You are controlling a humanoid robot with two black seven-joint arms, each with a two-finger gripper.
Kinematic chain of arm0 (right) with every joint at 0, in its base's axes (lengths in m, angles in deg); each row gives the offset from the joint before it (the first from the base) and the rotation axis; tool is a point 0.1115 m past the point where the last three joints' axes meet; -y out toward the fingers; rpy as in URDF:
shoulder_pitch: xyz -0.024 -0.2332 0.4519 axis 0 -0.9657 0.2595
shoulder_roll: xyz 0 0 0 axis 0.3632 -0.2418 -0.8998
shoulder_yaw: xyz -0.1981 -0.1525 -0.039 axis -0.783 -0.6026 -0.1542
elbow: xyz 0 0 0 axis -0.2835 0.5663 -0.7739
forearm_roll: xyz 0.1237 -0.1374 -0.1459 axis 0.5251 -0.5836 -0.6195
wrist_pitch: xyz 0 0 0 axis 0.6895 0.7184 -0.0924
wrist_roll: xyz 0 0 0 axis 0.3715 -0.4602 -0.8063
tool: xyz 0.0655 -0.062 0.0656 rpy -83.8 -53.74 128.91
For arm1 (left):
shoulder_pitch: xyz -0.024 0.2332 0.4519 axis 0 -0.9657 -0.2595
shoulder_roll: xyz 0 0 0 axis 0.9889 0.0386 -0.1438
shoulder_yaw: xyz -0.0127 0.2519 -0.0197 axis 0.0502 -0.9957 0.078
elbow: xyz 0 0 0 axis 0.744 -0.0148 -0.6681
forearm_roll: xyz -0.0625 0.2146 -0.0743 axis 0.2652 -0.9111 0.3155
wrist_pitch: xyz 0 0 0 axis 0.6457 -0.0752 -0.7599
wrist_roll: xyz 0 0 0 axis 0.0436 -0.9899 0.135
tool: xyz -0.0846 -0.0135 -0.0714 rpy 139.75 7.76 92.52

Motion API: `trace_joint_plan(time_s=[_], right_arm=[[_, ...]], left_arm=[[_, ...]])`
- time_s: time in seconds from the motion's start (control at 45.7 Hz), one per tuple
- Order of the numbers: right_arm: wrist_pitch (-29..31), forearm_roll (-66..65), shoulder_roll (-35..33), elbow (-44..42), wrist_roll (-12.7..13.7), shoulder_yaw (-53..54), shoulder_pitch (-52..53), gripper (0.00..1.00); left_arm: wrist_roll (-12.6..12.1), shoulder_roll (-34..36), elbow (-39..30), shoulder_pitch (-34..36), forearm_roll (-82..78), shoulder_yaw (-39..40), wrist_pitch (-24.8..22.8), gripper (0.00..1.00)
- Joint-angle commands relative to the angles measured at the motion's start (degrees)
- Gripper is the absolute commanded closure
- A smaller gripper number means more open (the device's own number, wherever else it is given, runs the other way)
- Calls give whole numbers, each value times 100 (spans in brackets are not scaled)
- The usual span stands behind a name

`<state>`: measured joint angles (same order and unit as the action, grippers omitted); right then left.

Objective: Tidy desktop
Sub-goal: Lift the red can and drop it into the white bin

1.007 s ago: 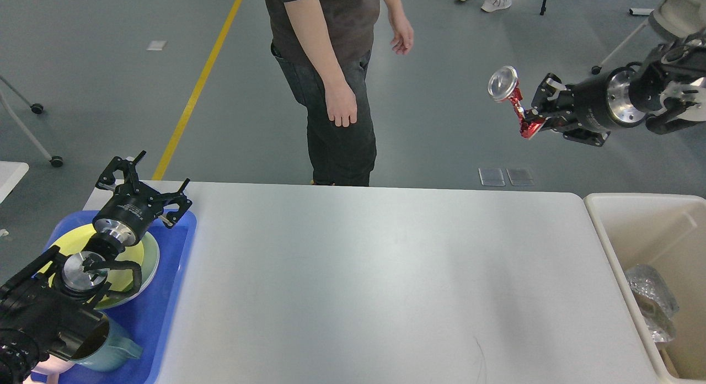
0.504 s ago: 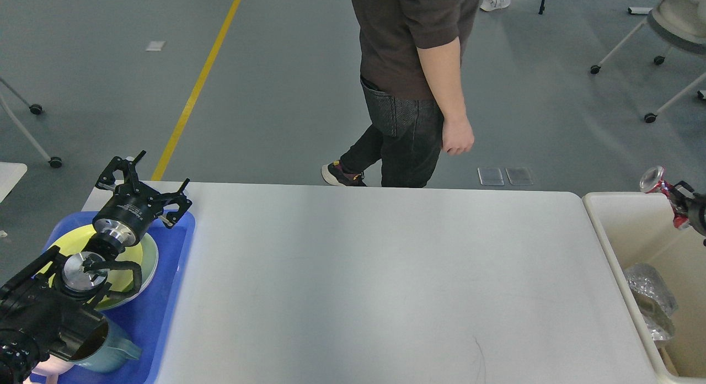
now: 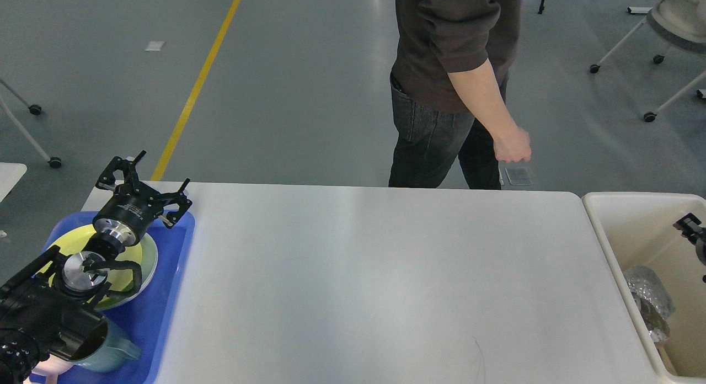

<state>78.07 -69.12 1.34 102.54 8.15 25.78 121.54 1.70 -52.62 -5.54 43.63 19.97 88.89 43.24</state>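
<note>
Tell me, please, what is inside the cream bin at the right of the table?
Inside the cream bin lies a crumpled silvery wrapper by its left side. The picture's edge cuts off the rest, so anything more there stays hidden.

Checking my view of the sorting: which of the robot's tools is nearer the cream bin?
Right. The right tool is over the cream bin at the view's right edge; the left tool hovers over the blue tray, across the desktop.
</note>
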Motion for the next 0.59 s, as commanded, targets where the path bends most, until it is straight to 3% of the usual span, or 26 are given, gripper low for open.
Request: trace_joint_plan(time_s=[0.0,0.131,0.241,0.372,0.504,0.569], right_arm=[[-437,3,265,-107,-12,1813,59,0],[-525,3,326,-72,-21,4573,156,0],[-446,3,484,156,-126,6016,182,0],[-446,-6,564,965,-1127,7230,112,0],[-446,-6,844,1510,-2480,8030,-177,0],[-437,-6,994,1677,-2912,8347,-336,0]], left_arm=[[0,1,0,0,0,0,0,4],[0,1,0,0,0,0,0,4],[0,1,0,0,0,0,0,4],[0,1,0,0,0,0,0,4],[0,1,0,0,0,0,0,4],[0,1,0,0,0,0,0,4]])
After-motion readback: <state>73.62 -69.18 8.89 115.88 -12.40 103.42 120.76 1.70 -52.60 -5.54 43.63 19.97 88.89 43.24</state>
